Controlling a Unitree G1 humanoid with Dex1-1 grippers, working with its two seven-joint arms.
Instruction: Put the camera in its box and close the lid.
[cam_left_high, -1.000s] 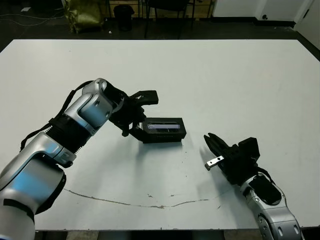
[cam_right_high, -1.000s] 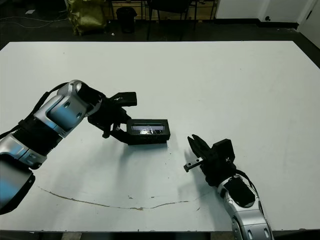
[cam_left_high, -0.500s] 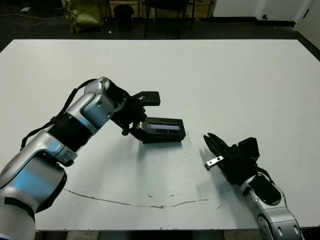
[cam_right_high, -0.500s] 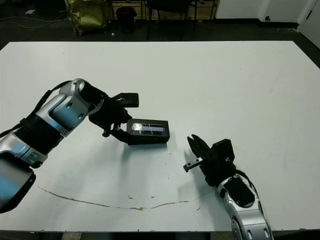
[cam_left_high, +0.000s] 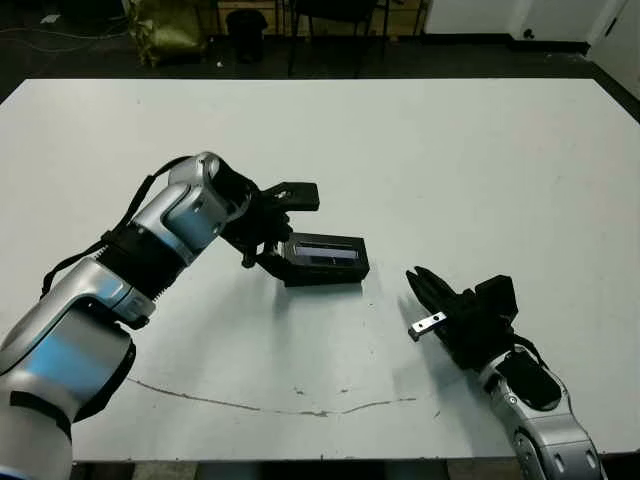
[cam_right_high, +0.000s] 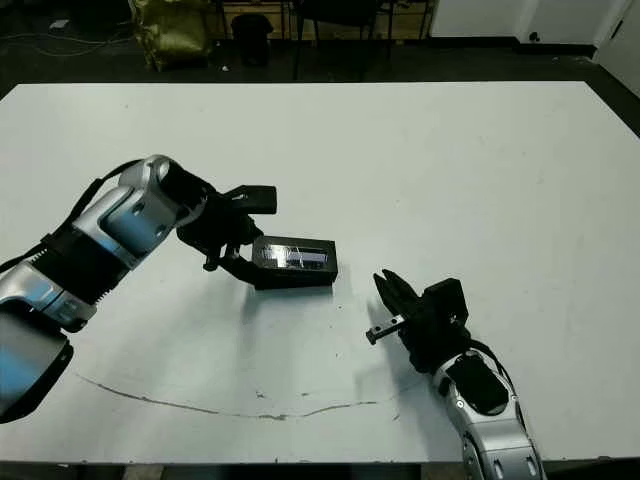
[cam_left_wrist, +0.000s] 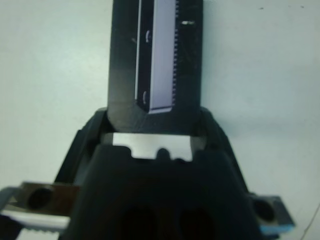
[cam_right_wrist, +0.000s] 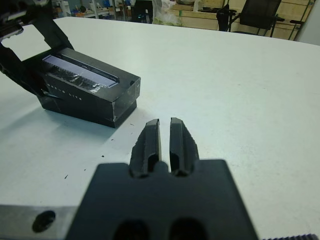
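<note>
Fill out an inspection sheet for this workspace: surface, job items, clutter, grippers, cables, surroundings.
Surface: white table, with a thin dark scratch line near the front edge.
Job's things: black box on the table with the lid on top, its pale strip facing up. Camera: not seen separately; cannot tell if it is inside.
Clutter: nothing seen.
Grippers: left gripper closed on the box's left end, one finger against each side of it. Right gripper shut, empty, apart from the box to its right.
Cables: dark cables run along the left arm.
Surroundings: dark floor, a yellowish bag and chair legs beyond the far edge.
</note>
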